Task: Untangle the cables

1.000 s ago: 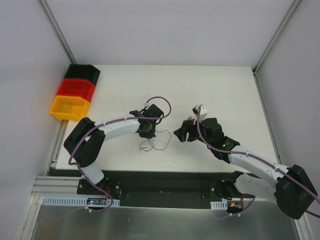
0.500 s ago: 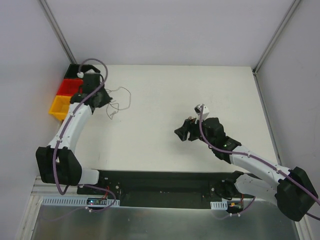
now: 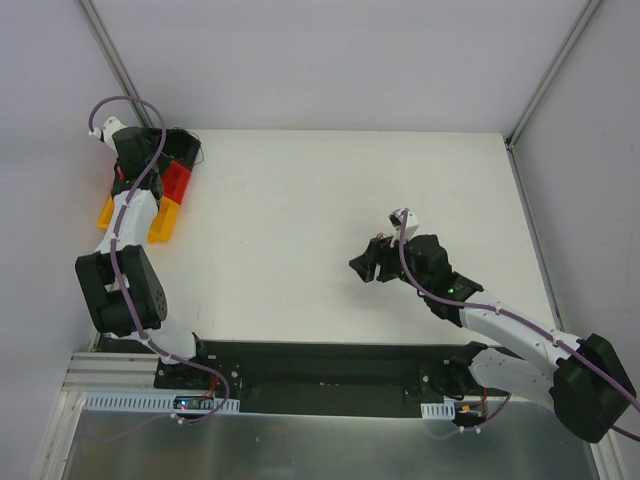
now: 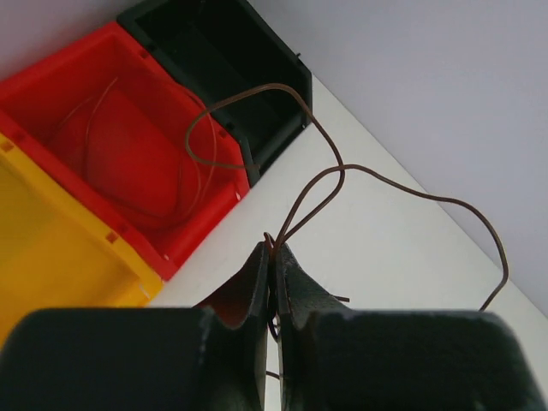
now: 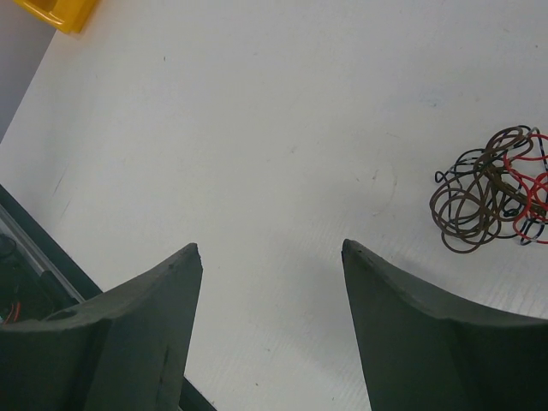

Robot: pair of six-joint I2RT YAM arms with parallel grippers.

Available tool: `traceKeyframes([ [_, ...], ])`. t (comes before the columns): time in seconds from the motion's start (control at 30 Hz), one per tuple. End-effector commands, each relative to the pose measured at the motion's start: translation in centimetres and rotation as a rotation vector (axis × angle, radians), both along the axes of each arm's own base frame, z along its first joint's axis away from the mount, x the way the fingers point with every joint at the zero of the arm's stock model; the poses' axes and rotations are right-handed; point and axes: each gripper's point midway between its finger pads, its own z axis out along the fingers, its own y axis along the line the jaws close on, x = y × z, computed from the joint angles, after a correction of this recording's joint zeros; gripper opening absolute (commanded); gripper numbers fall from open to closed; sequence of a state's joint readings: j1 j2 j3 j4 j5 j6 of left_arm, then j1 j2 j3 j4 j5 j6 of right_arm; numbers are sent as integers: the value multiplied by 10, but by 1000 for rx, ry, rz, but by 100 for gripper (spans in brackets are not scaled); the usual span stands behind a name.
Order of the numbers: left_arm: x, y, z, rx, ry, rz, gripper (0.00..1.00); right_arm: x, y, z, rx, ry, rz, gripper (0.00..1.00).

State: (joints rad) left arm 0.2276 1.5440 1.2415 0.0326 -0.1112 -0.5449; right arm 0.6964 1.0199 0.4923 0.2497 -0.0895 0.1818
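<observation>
My left gripper (image 4: 274, 250) is shut on a thin brown cable (image 4: 342, 171), close to the corner where the red and black bins meet. The cable rises from the fingertips, one loop hanging over the red bin (image 4: 111, 154) and the black bin (image 4: 223, 51), and its other end trails right over the table. A thin red wire (image 4: 181, 175) lies inside the red bin. In the right wrist view a small tangle of brown, black and red cables (image 5: 490, 199) lies on the table to the right of my right gripper (image 5: 271, 248), which is open and holds nothing.
A yellow bin (image 4: 51, 248) stands beside the red one; all three bins (image 3: 165, 200) sit at the table's far left edge. My right gripper (image 3: 365, 268) hovers right of the table's middle. The table's dark front edge (image 5: 51, 248) lies in front of it.
My left arm has swung from the table's middle to the bins at the far left, carrying the brown cable. The right arm has not moved.
</observation>
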Motion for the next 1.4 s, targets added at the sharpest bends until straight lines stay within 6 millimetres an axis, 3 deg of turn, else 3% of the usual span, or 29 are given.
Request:
traceKeyframes([
  [0.0,37,31,10,19,-187,-11,0,5,0,9,22,-30,-11,69],
  [0.1,42,34,1,7,-182,-59,0,7,-1,7,13,-28,-16,69],
  [0.23,34,45,-2,63,-157,-41,0,7,-1,5,15,-18,-11,69],
  [0.47,-27,86,-38,26,-63,148,0,6,2,6,34,6,3,69],
  [0.67,-61,113,-66,-81,-64,212,0,6,1,8,45,6,1,69],
  [0.9,-51,126,-101,-194,79,248,0,7,-2,8,45,1,-10,69],
  [1.03,-39,128,-102,-230,71,240,0,9,-3,6,39,6,-14,69],
  [1.23,-59,139,-140,-303,186,405,0,10,-3,3,37,18,-14,69],
  [1.37,-47,131,-153,-335,149,298,0,11,-3,0,34,31,-17,69],
])
